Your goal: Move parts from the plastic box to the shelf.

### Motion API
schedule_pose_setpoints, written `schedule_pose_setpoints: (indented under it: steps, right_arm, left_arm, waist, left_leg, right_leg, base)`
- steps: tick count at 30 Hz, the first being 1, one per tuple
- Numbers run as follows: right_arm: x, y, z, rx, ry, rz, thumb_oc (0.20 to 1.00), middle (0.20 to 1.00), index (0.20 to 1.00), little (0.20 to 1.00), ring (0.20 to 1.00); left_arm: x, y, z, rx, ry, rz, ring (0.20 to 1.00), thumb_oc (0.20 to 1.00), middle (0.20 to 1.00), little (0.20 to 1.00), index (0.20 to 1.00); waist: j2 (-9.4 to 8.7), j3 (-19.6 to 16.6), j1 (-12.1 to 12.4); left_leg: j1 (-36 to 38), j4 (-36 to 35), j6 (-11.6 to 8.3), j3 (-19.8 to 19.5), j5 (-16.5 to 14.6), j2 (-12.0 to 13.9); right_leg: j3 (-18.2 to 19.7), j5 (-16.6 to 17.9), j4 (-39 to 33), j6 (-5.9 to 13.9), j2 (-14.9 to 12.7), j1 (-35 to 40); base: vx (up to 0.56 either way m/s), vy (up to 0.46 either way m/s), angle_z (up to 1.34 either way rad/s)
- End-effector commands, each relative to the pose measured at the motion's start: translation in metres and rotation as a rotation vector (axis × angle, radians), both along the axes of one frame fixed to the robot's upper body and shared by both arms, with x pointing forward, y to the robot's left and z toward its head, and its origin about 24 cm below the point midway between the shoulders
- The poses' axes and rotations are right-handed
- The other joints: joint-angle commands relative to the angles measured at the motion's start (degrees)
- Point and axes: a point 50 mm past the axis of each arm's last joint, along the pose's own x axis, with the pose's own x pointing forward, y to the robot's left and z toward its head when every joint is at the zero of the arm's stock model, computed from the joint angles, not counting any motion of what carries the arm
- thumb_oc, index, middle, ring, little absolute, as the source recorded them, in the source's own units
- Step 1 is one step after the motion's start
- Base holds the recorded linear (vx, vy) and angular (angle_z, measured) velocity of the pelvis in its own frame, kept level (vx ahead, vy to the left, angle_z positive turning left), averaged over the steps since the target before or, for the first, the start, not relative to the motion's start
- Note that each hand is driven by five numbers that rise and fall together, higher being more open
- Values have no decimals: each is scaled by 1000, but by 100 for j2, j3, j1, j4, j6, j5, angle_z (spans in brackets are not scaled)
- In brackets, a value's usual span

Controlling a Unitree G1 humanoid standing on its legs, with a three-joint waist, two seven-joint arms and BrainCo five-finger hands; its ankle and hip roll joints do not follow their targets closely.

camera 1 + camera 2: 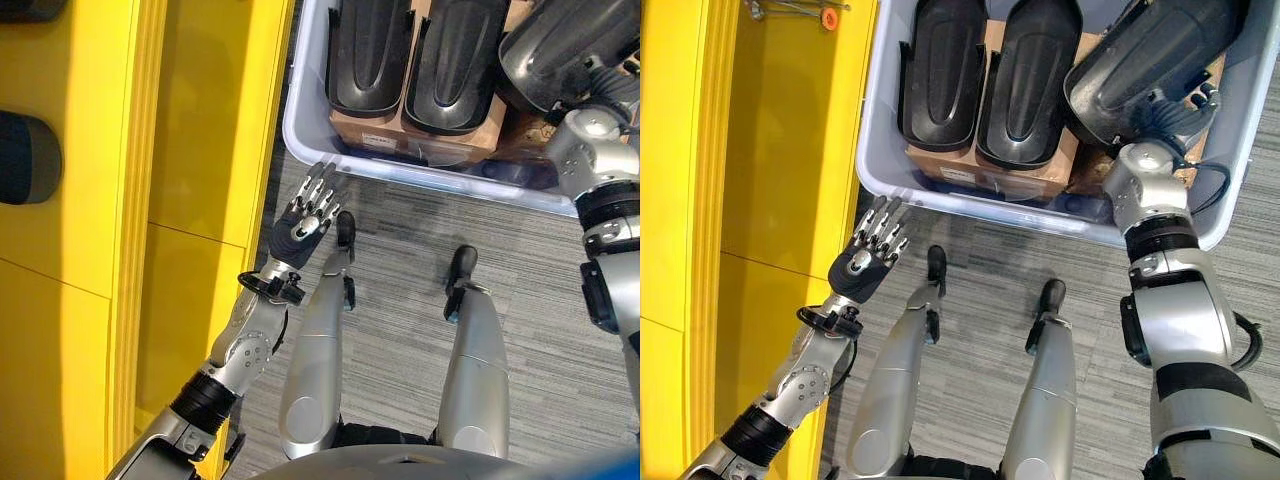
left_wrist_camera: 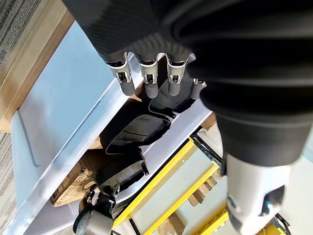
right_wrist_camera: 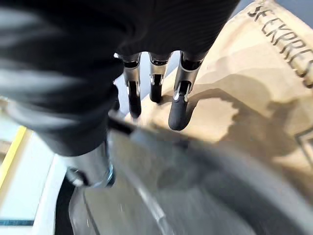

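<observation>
1. Gripping a black part [image 1: 1160, 60] at upper right of the frame, the right hand [image 1: 1185, 105] keeps its fingers nearly straight on it inside the plastic box [image 1: 970, 205].
2. Two more black parts [image 1: 940, 70] lie on cardboard in that box.
3. Left hand [image 1: 868, 258], fingers straight and empty, hangs centre-left beside the yellow shelf [image 1: 770, 180].

The left arm [image 1: 245, 350] and right arm [image 1: 1175, 320] are shiny silver-grey, with round joints and black bands around them. The left hand [image 1: 305, 215] has thin silver fingers with dark tips, and a dark back with a small light dot. The right hand [image 3: 98, 49] wears a dark ribbed cover.
</observation>
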Motion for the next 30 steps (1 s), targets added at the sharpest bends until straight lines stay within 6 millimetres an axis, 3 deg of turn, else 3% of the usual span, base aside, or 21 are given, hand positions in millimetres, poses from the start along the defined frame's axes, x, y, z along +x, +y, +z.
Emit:
schedule_pose_setpoints:
  steps: [1,14,19,23,28,30]
  right_arm:
    - [16,38,-64,242,203,312,200,200,200,200,200]
    - [16,36,-80,226,358,430,200,200,200,200,200]
    - [14,31,-85,193,387,396,200,200,200,200,200]
    - [14,24,-78,133,373,325,200,200,200,200,200]
    - [10,10,-65,-103,428,192,200,200,200,200,200]
    - [10,9,-61,-132,427,174,903,903,903,903,903]
  left_arm:
    - [-3,0,20,22,-94,-21,1000,1000,1000,1000,1000]
    - [3,8,23,44,-96,-19,1000,1000,1000,1000,1000]
    - [4,10,22,47,-94,-17,1000,1000,1000,1000,1000]
    - [4,11,24,53,-102,-20,1000,1000,1000,1000,1000]
    - [3,13,24,58,-103,-17,1000,1000,1000,1000,1000]
    - [3,12,25,55,-106,-14,1000,1000,1000,1000,1000]
  waist:
    - [158,23,359]
    - [119,23,432]
    - [122,23,464]
    - [117,23,474]
    - [85,23,461]
    - [72,23,452]
  left_leg:
    - [-96,238,324,34,-782,-517]
    - [-268,324,321,-26,-751,-518]
    - [-298,332,332,-33,-744,-511]
    - [-307,327,343,-51,-741,-519]
    - [-310,320,337,-61,-746,-514]
    - [-323,309,333,-51,-741,-505]
  right_leg:
    - [-191,-462,356,-354,571,96]
    - [-284,-447,459,-355,562,-48]
    - [-331,-436,482,-359,546,-71]
    - [-347,-414,460,-345,543,-66]
    - [-365,-381,414,-318,551,-43]
    - [-366,-363,377,-306,562,-42]
  base:
    - [16,-28,4]
    - [3,-14,1]
    - [1,-6,2]
    - [0,0,0]
    - [0,0,0]
    - [0,0,0]
